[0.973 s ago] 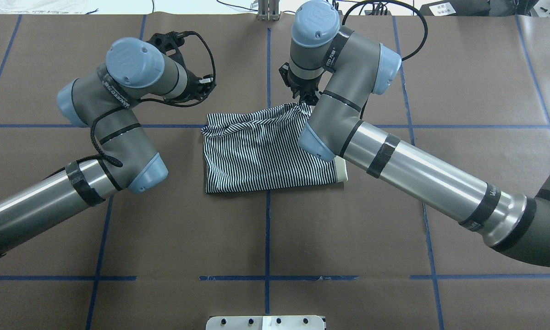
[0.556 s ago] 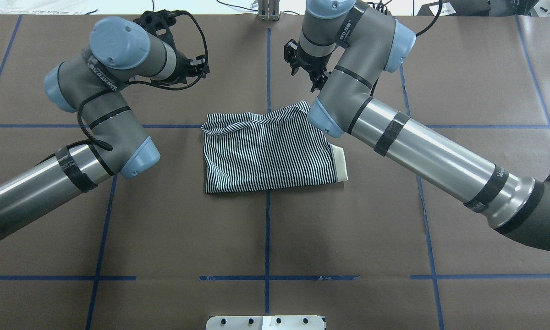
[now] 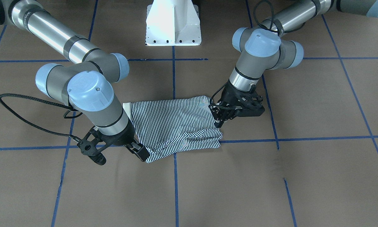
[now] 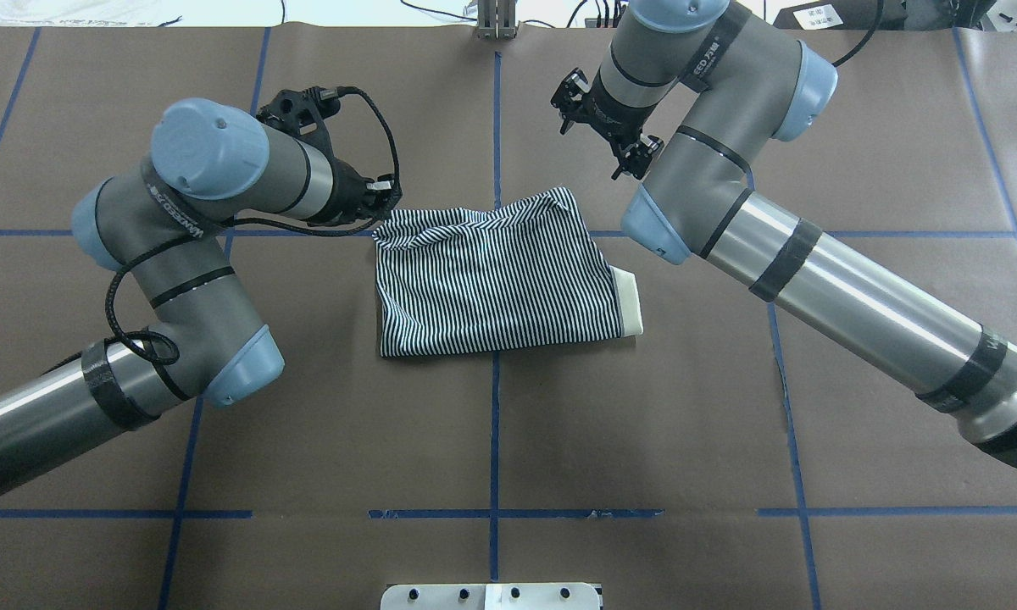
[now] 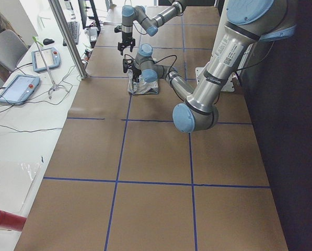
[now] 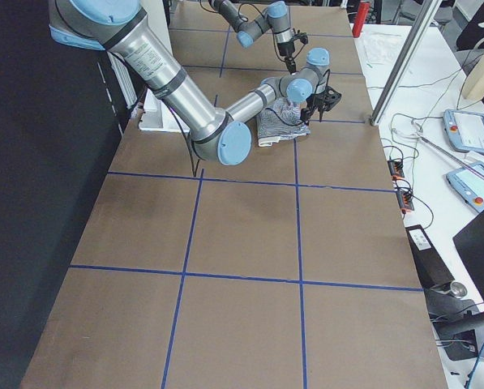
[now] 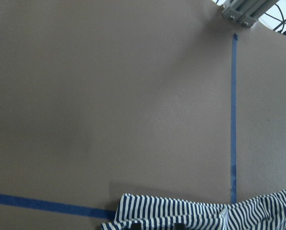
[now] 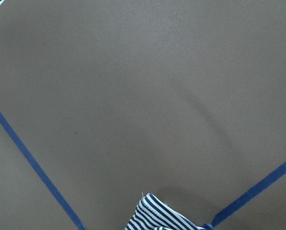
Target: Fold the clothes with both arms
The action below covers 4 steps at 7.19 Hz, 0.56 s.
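Note:
The striped polo shirt (image 4: pixel 491 271) lies folded into a rough rectangle at the table's middle, with its cream collar (image 4: pixel 630 301) poking out on the robot's right side. Its far edge is rumpled. My left gripper (image 4: pixel 384 200) sits low at the shirt's far left corner (image 3: pixel 219 121) and is closing; the left wrist view shows the striped cloth (image 7: pixel 190 215) at its bottom edge. My right gripper (image 3: pixel 141 153) is open and empty, just off the shirt's far right corner and raised (image 4: pixel 606 127). The right wrist view shows only that corner (image 8: pixel 154 215).
The table is covered in brown paper with blue tape lines (image 4: pixel 495 424). The white pedestal base (image 3: pixel 173 28) stands at the robot's edge. A metal post (image 4: pixel 496 17) stands at the far edge. Tablets (image 5: pixel 17 89) lie beyond the table on the operators' side.
My right gripper let go of the shirt's far right corner and moved up and to the right. My left gripper shifted a little and stayed near the far left corner.

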Tool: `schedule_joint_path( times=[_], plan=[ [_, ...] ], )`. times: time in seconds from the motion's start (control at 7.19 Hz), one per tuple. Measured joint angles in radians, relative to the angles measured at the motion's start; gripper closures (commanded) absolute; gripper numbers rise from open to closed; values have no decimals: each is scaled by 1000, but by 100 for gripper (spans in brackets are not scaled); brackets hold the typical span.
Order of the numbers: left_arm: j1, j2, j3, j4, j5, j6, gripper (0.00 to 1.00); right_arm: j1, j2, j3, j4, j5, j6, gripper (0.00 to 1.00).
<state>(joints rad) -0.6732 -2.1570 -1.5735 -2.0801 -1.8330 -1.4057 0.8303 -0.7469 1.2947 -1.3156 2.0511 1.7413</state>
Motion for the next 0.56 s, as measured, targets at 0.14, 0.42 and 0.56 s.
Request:
schedule_joint_path(
  times=[0.14,0.42,0.56],
  plan=[
    [46,2,0,1,6,-10,100,0,-19,29,0,2,0,0],
    [161,21,4,2,57,-43,100,1,-37,53,0,3,0,0],
    [185,37,-1,3,71,-49,100,1,-41,60,-1,3,0,0]
  ],
)
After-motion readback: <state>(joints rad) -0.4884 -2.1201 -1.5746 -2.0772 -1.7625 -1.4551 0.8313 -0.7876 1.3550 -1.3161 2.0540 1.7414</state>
